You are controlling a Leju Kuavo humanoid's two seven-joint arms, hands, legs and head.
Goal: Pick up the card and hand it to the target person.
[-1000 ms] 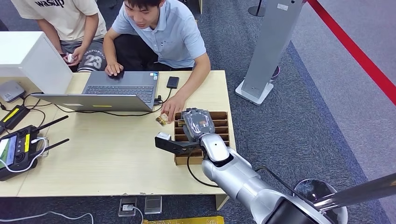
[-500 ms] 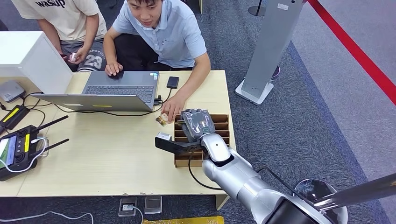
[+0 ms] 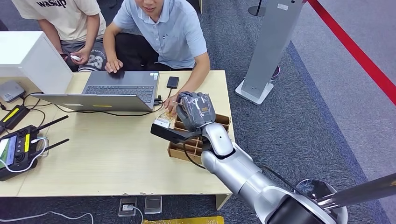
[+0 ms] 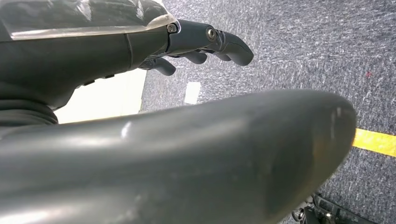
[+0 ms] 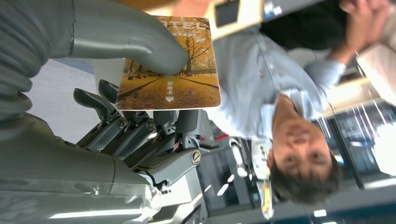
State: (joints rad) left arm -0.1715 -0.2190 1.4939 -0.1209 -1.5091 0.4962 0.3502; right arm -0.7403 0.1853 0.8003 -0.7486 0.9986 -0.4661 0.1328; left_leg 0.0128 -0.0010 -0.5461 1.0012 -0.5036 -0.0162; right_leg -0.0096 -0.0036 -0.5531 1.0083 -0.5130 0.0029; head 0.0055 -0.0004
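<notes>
A: Where is the card (image 5: 169, 63)?
B: In the right hand (image 3: 195, 111). The thumb (image 5: 135, 37) lies on its printed face, which shows yellow trees, and the dark fingers (image 5: 135, 135) are behind it.
A: And where is that hand?
B: Raised above the wooden box (image 3: 187, 147) at the counter (image 3: 107, 158) edge, close to the hand (image 3: 171, 105) of the person in the blue shirt (image 3: 175, 35) seated across.
A: The left hand (image 4: 201, 44)?
B: Over grey carpet (image 4: 303, 51), fingers curled, holding nothing.
A: Anything else on the counter?
B: A laptop (image 3: 109, 91), a phone (image 3: 173, 82) and a remote (image 3: 18, 149)
</notes>
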